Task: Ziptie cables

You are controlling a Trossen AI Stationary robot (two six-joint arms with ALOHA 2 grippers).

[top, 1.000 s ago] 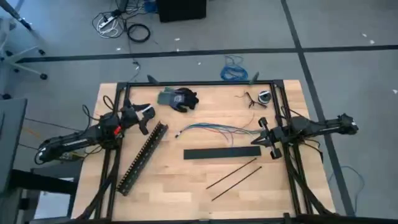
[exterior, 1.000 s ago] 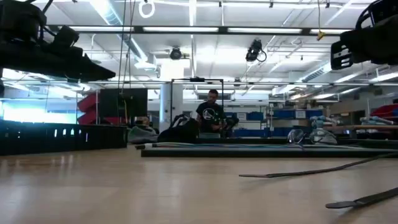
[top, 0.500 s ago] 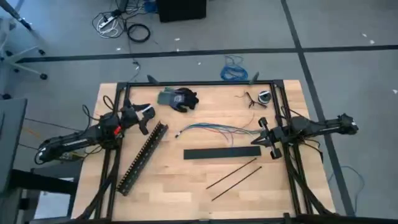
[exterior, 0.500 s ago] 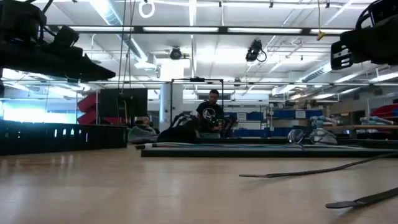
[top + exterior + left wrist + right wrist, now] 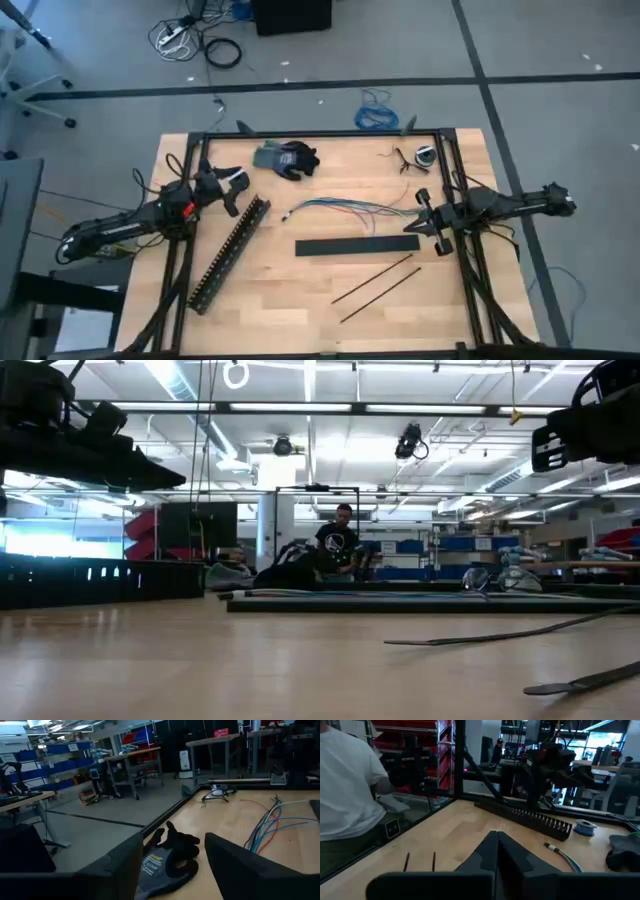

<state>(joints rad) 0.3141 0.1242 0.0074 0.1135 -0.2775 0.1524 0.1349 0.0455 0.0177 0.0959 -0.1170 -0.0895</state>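
Zipties (image 5: 378,283), two of them, lie side by side on the near right part of the wooden surface (image 5: 290,300), slanting up toward the right hand; thin and stiff-looking, they would likely slide on the wood and sit too flat for an easy pinch, so taking one near an end seems wisest. Just beyond them lies one wide flat black bar (image 5: 356,246), and beyond that the cables (image 5: 350,211), a single loose bundle of blue, green, white and grey wires at mid-surface, fanning toward the right. They look light and limp, likely to splay unless held near the gathered middle. To the left, one long slotted duct (image 5: 228,254) runs diagonally. The right hand (image 5: 423,224) hovers at the surface's right edge, near the fanned cable ends, its fingers (image 5: 496,851) pressed together on nothing. The left hand (image 5: 235,189) waits at the far left with fingers (image 5: 235,865) spread apart. Farther off lie one dark glove (image 5: 286,158) and a small roll of tape (image 5: 425,155) by the far edge.
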